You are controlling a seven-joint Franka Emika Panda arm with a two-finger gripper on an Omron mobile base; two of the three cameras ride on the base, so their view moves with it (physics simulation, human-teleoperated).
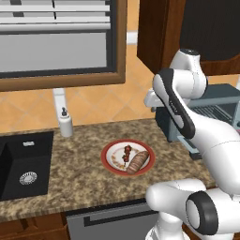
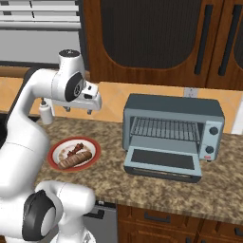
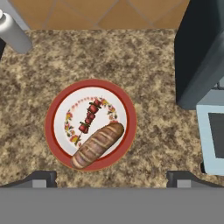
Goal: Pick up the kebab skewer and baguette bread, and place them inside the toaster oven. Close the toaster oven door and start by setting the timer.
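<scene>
Wire rack bars inside the toaster oven (image 2: 173, 127) and its toaster oven door (image 2: 163, 163) hanging open show best in the right base view, while the hand view looks straight down on the plate (image 3: 54, 120). The end effector (image 3: 111, 177) hangs wide open above the plate, holding nothing. One kebab skewer (image 3: 89, 116) and one baguette bread (image 3: 97, 145) lie side by side on the one plate, which sits on the bench (image 3: 144, 65) beside the oven.

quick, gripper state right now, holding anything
gripper: open, jaws spread wide, holding nothing; it hangs above the plate, where the kebab skewer and baguette bread lie untouched.
</scene>
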